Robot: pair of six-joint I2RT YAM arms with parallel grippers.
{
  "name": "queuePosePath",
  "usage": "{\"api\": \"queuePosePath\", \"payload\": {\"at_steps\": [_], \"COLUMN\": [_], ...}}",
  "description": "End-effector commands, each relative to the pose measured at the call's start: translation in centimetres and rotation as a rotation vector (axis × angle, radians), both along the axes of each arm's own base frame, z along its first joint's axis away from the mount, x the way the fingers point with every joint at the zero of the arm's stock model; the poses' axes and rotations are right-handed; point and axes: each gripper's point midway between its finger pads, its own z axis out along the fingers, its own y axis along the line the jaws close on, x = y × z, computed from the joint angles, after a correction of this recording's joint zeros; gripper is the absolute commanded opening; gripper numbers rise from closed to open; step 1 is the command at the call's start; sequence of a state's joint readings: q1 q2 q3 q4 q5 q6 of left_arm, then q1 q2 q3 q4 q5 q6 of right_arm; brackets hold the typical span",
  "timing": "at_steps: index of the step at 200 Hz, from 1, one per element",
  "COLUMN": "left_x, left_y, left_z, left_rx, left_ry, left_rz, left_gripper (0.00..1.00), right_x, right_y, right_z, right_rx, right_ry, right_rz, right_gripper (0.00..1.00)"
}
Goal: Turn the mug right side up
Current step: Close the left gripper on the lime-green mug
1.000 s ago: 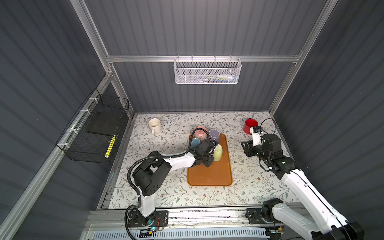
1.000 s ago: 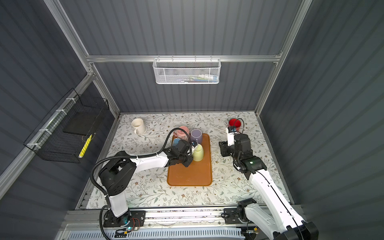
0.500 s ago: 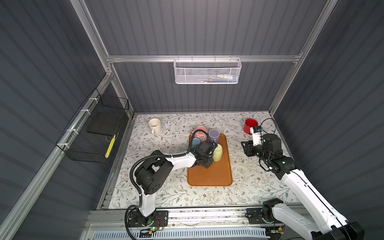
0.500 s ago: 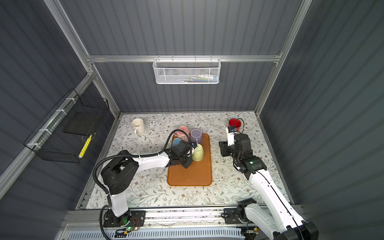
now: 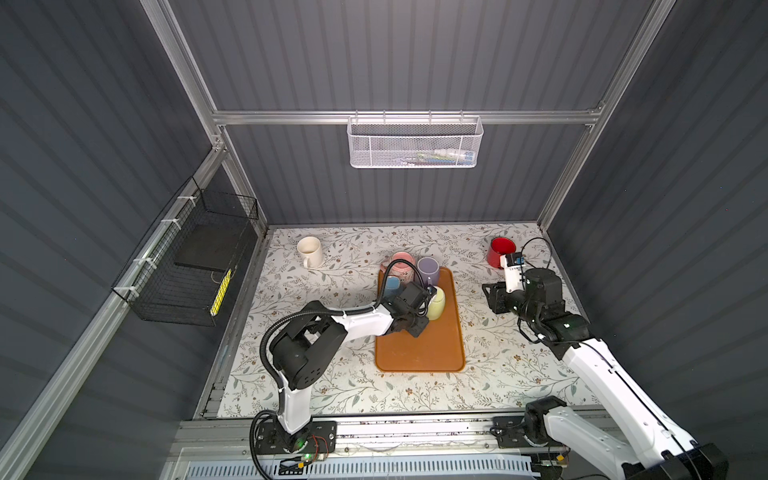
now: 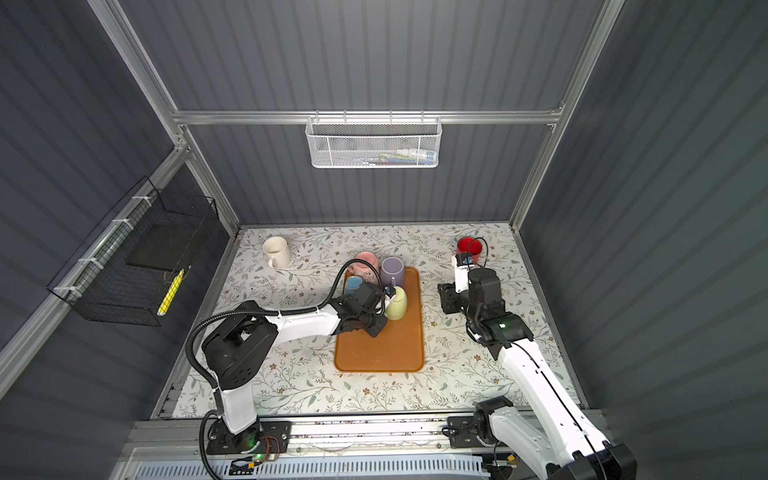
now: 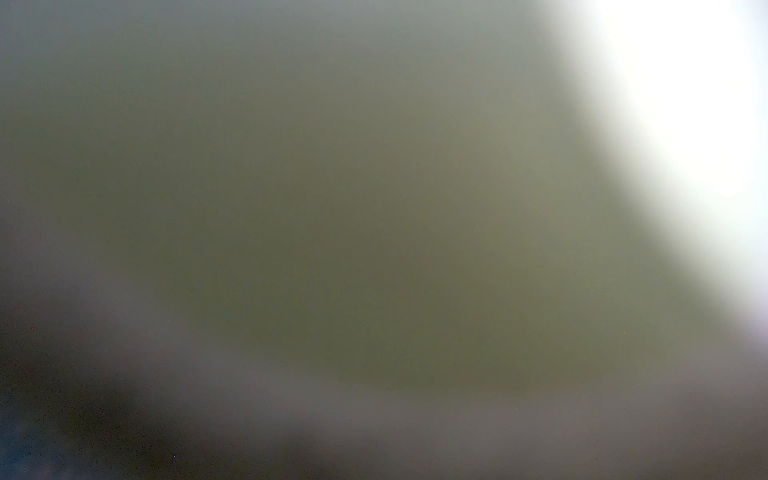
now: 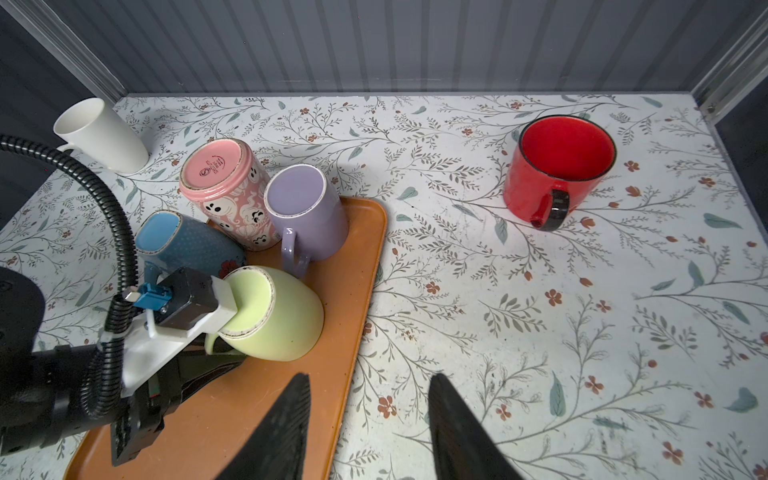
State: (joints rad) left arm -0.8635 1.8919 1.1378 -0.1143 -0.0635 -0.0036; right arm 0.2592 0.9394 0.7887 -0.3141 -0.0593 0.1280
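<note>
A pale yellow-green mug (image 8: 286,320) stands mouth-down and tilted on the orange tray (image 8: 232,411), its base turned toward the left arm. My left gripper (image 8: 220,353) reaches in low at the mug's handle and looks shut on it. Both top views show the same: the mug (image 5: 437,303) (image 6: 397,304) with the left gripper (image 5: 419,322) (image 6: 379,323) against its near-left side. The left wrist view is a yellow-green blur, with the mug (image 7: 374,208) right up against the lens. My right gripper (image 8: 370,399) (image 5: 492,297) hovers open and empty over the table just right of the tray.
A pink mug (image 8: 226,195), a purple mug (image 8: 307,208) and a blue mug (image 8: 187,245) stand upside down, crowding the tray's far end beside the left gripper. A white mug (image 5: 309,251) stands upright far left, a red mug (image 5: 498,251) far right.
My left gripper's jaws have closed in at the yellow-green mug's handle and the arm has stayed about where it was. The right arm has not moved.
</note>
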Motion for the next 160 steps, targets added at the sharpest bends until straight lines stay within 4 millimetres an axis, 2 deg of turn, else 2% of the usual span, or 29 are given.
{"api": "queuePosePath", "payload": {"at_steps": [1, 29, 64, 160], "left_x": [0.5, 0.6, 0.8, 1.4], "left_y": [-0.6, -0.9, -1.1, -2.1], "left_z": [0.9, 1.3, 2.1, 7.3], "left_rx": [-0.029, -0.048, -0.076, -0.211], "left_ry": [-0.023, -0.030, -0.042, -0.102], "left_rz": [0.009, 0.009, 0.012, -0.002], "left_gripper": [0.07, 0.00, 0.00, 0.00], "right_x": [-0.1, -0.1, -0.2, -0.3], "right_y": [-0.1, -0.2, -0.3, -0.5], "right_z": [0.1, 0.2, 0.3, 0.7], "right_rx": [0.001, 0.000, -0.003, -0.001], "right_ry": [-0.010, -0.013, -0.014, -0.026], "right_rz": [-0.009, -0.012, -0.017, -0.027], "right_gripper": [0.49, 0.49, 0.49, 0.49]}}
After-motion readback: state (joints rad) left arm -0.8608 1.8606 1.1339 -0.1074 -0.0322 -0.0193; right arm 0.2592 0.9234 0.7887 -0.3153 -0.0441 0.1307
